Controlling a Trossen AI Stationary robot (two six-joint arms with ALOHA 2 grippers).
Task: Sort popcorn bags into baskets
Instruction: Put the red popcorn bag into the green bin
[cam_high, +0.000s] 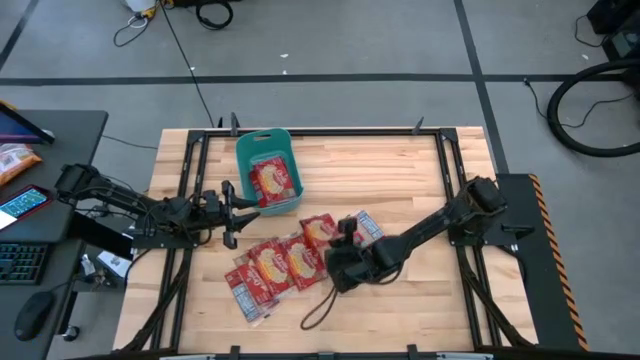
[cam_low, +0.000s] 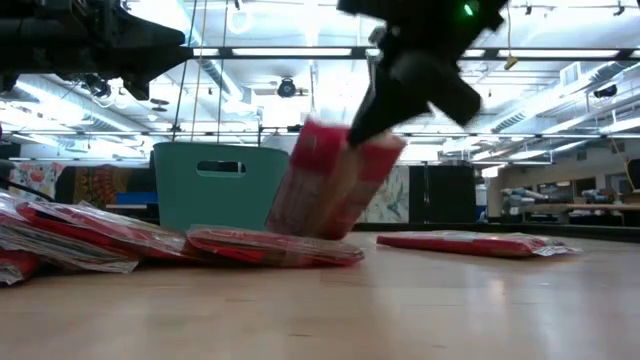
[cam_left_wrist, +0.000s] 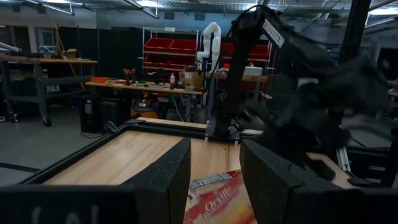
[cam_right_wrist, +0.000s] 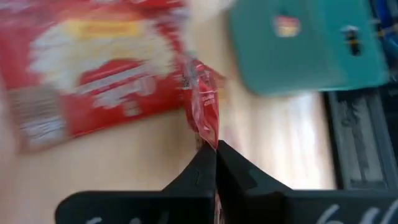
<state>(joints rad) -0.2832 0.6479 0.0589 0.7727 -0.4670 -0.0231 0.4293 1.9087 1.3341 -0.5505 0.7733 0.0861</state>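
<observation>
Several red popcorn bags (cam_high: 272, 266) lie flat in a loose, overlapping cluster near the table's near middle. One more bag (cam_high: 272, 180) lies inside the teal basket (cam_high: 247, 150), which stands toward the far edge. My right gripper (cam_high: 338, 258) is over the cluster's right side, shut on a tilted bag (cam_low: 335, 185). My left gripper (cam_high: 240, 212) is open and level, just left of the cluster and near the basket's near end; it touches nothing. A bag (cam_left_wrist: 217, 196) shows beyond its fingers. My right gripper pinches one bag by its upper edge (cam_right_wrist: 208, 134) between both fingers, coming from above and slanting down. The bag hangs tilted below the fingers, edge-on in the wrist view. Its lower end (cam_low: 295, 228) reaches the bags lying on the table; I cannot tell whether it touches them.
One bag (cam_low: 470, 243) lies apart, on the cluster's right. A black cable loop (cam_high: 318, 308) trails on the wood near the right gripper. A dark metal frame (cam_high: 190, 170) runs along the table's sides. Bare wood (cam_high: 400, 170) shows to the right of the basket.
</observation>
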